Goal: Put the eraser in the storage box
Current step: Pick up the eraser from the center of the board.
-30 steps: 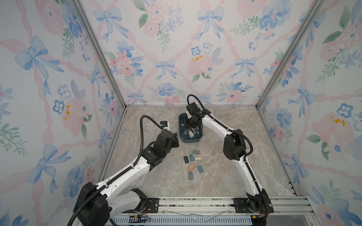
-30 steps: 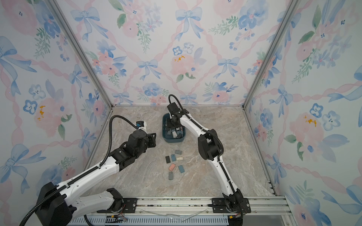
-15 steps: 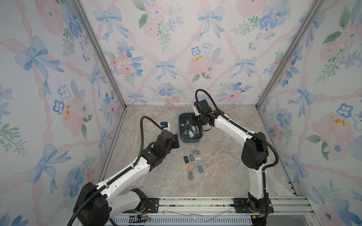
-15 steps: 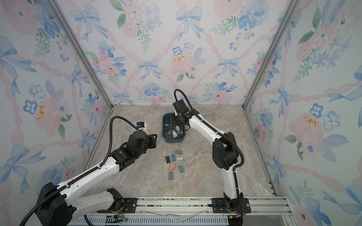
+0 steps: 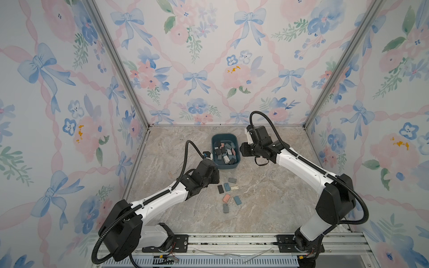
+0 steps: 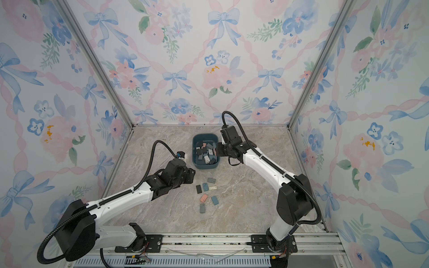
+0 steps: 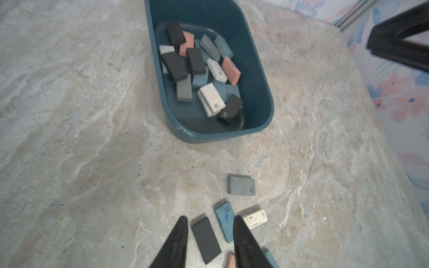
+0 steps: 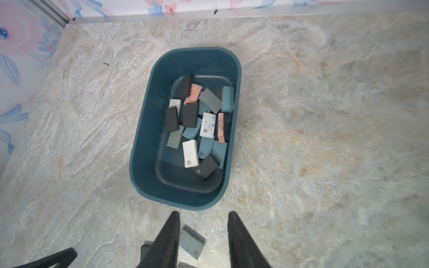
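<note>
The storage box is a dark teal tub at the back middle of the table, with several erasers of mixed colours lying in it. Several loose erasers lie in front of it, among them a black eraser, a blue one and a grey one. My left gripper hangs open above the black eraser, holding nothing. My right gripper is open and empty, just off the box's right side.
The flowered walls close in the table on three sides. A pink eraser, a blue eraser and a grey eraser lie nearer the front rail. The marble table spreads to the right of the erasers.
My right gripper has drawn back from over the box to its right side. Both grippers' jaws have widened a little. The left arm has moved lower, toward the loose erasers.
</note>
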Controlling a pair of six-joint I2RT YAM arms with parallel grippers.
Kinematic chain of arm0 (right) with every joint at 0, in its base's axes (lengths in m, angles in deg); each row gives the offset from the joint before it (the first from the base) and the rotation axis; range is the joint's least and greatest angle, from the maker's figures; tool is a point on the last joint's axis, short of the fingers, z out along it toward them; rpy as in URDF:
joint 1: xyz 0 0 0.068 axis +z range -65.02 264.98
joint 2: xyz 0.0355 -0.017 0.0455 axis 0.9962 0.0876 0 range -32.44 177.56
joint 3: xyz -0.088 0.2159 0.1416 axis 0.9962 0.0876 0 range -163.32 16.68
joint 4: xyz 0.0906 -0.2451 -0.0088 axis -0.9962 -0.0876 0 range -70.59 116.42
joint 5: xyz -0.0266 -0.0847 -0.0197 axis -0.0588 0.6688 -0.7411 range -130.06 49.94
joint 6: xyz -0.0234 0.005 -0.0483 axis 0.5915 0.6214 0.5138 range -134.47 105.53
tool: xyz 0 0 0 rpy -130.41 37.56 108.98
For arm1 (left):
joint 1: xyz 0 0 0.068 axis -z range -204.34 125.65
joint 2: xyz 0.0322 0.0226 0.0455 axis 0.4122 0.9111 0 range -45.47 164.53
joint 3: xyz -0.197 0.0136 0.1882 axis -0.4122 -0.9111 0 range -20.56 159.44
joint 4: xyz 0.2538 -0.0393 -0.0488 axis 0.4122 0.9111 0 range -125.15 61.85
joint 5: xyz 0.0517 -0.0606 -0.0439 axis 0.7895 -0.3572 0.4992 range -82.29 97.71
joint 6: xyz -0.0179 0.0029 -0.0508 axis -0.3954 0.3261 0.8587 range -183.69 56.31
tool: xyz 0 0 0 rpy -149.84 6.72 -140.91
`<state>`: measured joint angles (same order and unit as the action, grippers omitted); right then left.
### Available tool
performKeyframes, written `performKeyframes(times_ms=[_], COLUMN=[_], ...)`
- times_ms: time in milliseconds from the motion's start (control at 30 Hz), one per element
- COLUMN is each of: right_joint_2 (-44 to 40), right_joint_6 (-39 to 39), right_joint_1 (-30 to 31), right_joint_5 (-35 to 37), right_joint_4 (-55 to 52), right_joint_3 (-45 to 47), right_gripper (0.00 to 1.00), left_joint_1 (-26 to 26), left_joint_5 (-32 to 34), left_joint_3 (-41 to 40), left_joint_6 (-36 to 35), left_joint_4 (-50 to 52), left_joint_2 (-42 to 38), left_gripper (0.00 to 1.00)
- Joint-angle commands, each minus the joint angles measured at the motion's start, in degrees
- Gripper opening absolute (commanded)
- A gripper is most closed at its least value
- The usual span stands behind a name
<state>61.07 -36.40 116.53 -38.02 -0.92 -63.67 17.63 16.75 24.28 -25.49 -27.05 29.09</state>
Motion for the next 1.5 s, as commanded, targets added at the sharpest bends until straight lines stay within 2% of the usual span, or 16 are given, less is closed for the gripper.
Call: performKeyframes(times_ms=[0, 233, 600, 733, 1133, 1467], right_joint_2=[-3.8, -7.8, -10.2, -10.7, -11.5, -11.4], right_joint_6=[-0.7, -1.6, -1.5, -1.8, -1.9, -2.1], right_joint_1=[-0.8, -2.0, -3.3, -3.6, -4.4, -4.5], right_joint_5=[1.7, 2.0, 2.1, 2.0, 1.6, 1.6], right_joint_4=[2.5, 3.8, 4.9, 5.3, 6.0, 6.6], right_joint_3=[3.5, 8.4, 11.9, 13.2, 15.4, 16.2], right_gripper=[0.38, 0.38, 0.38, 0.38, 0.38, 0.38], left_joint_1=[2.0, 6.7, 16.1, 18.5, 21.6, 22.6], left_joint_5=[-2.7, -3.8, -2.7, -2.2, -1.3, -2.0], left_joint_3=[2.3, 2.2, 2.3, 2.3, 2.0, 3.7], left_joint_6=[0.0, 1.8, 6.2, 8.3, 13.8, 14.9], left_joint_4=[2.6, 5.5, 12.2, 13.9, 16.6, 18.8], left_joint_2=[2.4, 5.4, 9.3, 10.7, 14.2, 17.4], left_gripper=[0.38, 0.45, 0.63, 0.65, 0.62, 0.59])
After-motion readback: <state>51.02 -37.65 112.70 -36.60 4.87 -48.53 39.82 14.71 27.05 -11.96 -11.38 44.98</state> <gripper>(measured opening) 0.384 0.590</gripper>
